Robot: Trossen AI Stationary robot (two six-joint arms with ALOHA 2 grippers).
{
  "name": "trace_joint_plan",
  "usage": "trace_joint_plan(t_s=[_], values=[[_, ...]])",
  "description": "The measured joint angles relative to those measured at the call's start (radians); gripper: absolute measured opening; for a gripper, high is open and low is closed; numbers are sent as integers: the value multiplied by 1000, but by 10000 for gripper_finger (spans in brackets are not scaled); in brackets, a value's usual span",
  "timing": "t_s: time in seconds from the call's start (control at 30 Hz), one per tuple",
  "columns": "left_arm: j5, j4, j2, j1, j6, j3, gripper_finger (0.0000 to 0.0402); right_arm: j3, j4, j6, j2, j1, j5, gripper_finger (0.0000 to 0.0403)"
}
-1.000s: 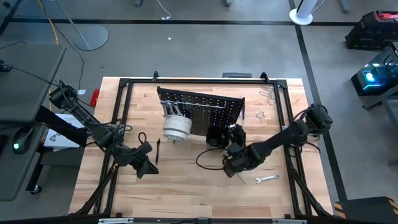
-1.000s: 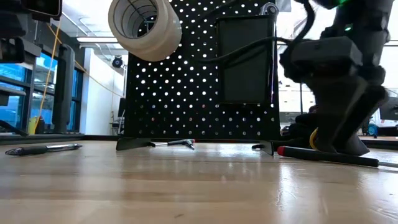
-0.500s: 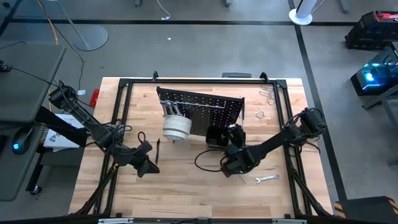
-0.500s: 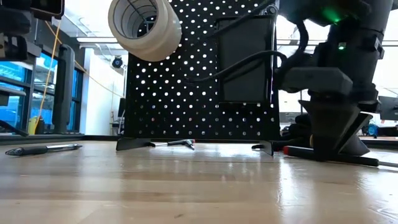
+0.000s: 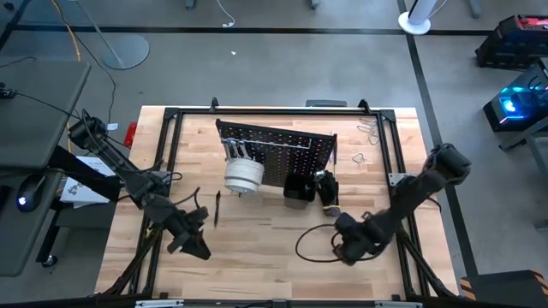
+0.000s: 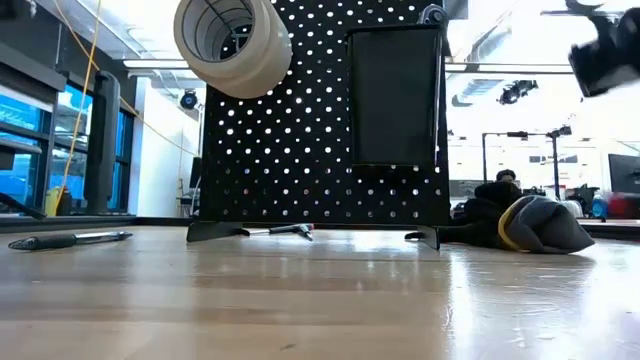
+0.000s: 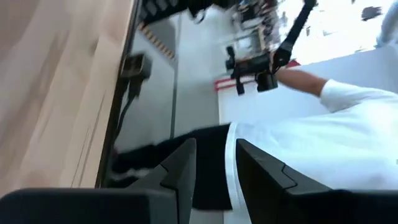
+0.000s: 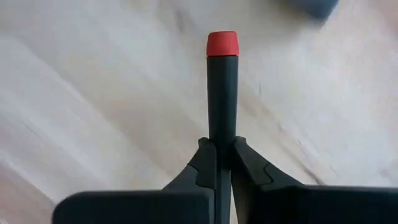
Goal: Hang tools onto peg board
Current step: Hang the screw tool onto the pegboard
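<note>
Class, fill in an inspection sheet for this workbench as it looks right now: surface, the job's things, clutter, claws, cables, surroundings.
Surface: wooden table inside a black frame.
Job's things: peg board stands upright; tape rolls hang on it beside a black bin; one screwdriver lies on the wood; a glove bundle lies by the board.
Clutter: a black pen on the wood at the left, and bent wire pieces behind the board.
Claws: right claw is shut on a dark, red-capped screwdriver, lifted off the table; left claw waits near the table's front left, fingers slightly apart, holding nothing.
Cables: a black cable loops over the wood by the right arm.
Surroundings: grey floor; a person's white sleeve behind the left claw.
</note>
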Motion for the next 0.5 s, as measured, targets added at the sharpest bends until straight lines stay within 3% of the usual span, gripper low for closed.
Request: trace_joint_plan(t_s=[0.1,0.23,0.37,0.5], values=[[-12,42,0,30,30,0,106,-2,13,66,-81,7,150,5],[-14,88,0,65,32,0,106,-1,177,42,-200,19,403,5],[-14,129,-5,87,40,0,106,2,500,-138,-282,38,694,5],[-14,140,-5,100,40,0,106,22,869,-511,-288,41,981,5]])
